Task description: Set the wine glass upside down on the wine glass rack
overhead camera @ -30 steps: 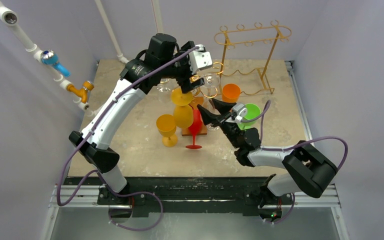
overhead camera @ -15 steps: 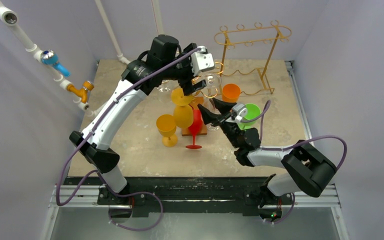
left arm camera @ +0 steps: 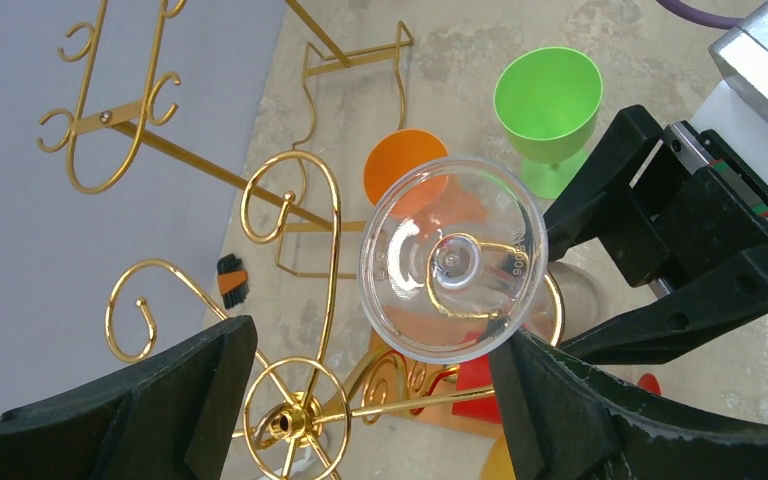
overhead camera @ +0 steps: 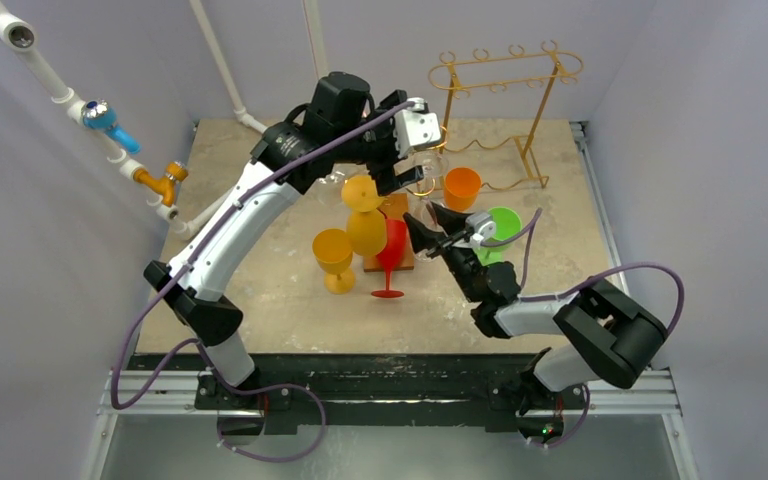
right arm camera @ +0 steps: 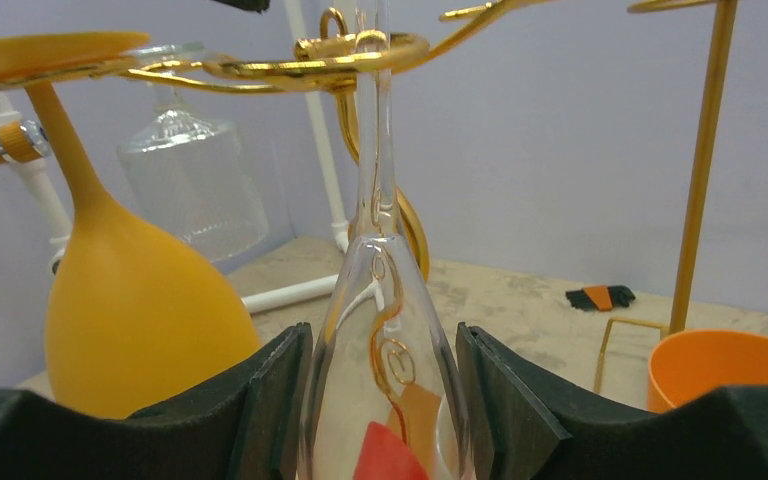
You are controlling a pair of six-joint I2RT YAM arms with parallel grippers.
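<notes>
The wine glass [right arm camera: 380, 300] is upside down at the middle of the table [overhead camera: 260, 270], on the near side of the gold rack [left arm camera: 290, 200]. Its stem runs straight up through a curl of the rack's wire, and its round foot [left arm camera: 452, 258] sits at the top, over that wire. Whether the foot rests on the wire cannot be told.

The right gripper [right arm camera: 380, 345] reaches in from the near right and is clamped on the glass – one finger presses each side of the bowl, well above its rim.

The left gripper [left arm camera: 370, 350] hangs above the rack, pointing down at the foot. Its jaws are wide apart: one finger is well to the left of the foot, the other just beside its right edge, and neither grips it.

Just left of the clear glass a yellow glass [right arm camera: 140, 300] hangs upside down, its foot lying on the rack's rail. A red glass [overhead camera: 390, 255] lies on its side near it. To the right stand an orange cup [overhead camera: 462, 185] and, nearer, a green glass [overhead camera: 503, 225] – both upright and apart from the rack.
</notes>
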